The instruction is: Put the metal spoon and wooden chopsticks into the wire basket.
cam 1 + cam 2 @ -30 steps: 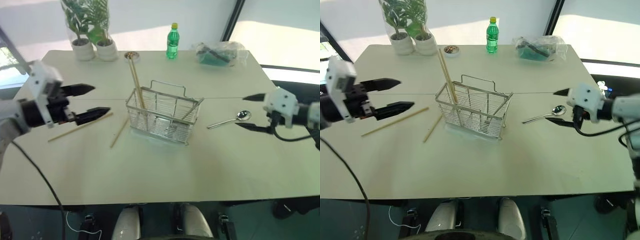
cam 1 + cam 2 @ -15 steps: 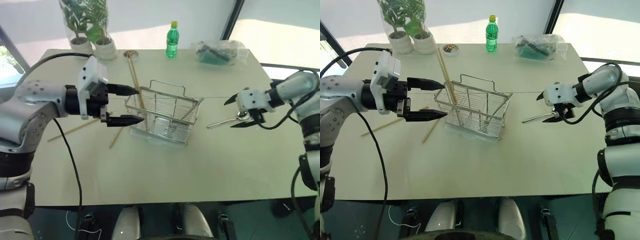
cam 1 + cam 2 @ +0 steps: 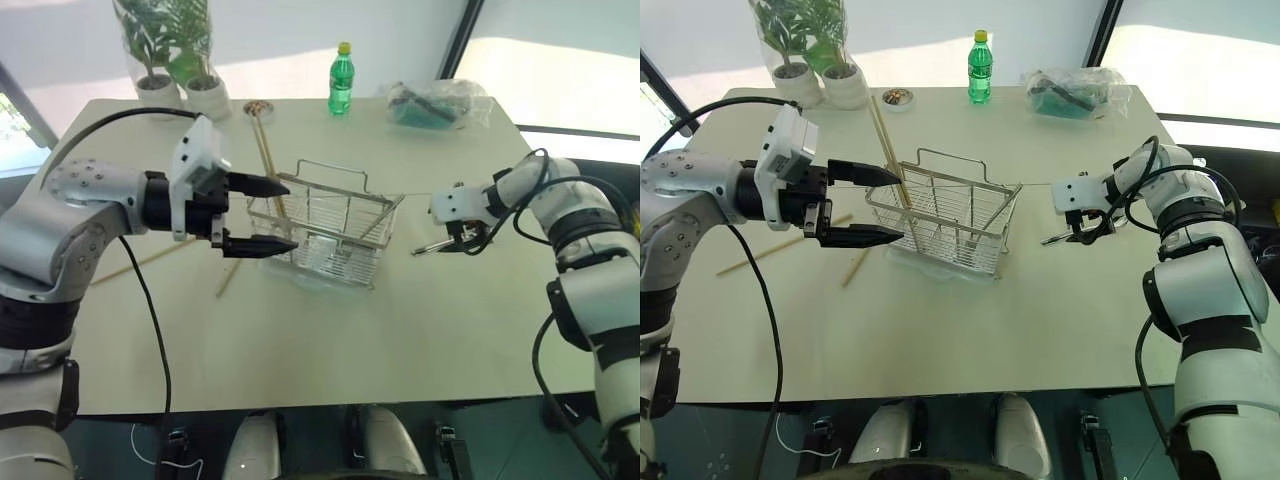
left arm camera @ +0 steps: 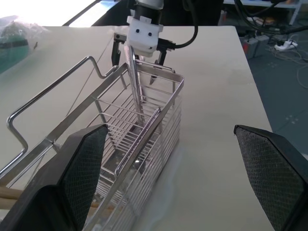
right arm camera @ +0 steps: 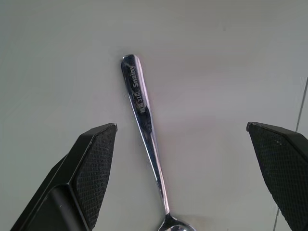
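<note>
The wire basket (image 3: 322, 236) stands mid-table with wooden chopsticks (image 3: 268, 158) leaning out of its left end. Two more chopsticks lie flat on the table to its left, one close (image 3: 854, 269) and one farther out (image 3: 758, 254). My left gripper (image 3: 288, 214) is open, pointing right, with its fingertips level with the basket's left end and nothing held. To the basket's right lies the metal spoon (image 5: 144, 118). My right gripper (image 3: 1090, 232) points down over the spoon, open, one finger on each side of the slim handle, apart from it.
At the table's far edge stand a green bottle (image 3: 341, 80), two potted plants (image 3: 180, 60), a small dish (image 3: 262, 108) and a clear plastic bag (image 3: 440, 105). The near half of the table is bare.
My left gripper has swung right, up to the basket's left end. My right gripper has come in and down over the spoon and tilted downward. Both stay open.
</note>
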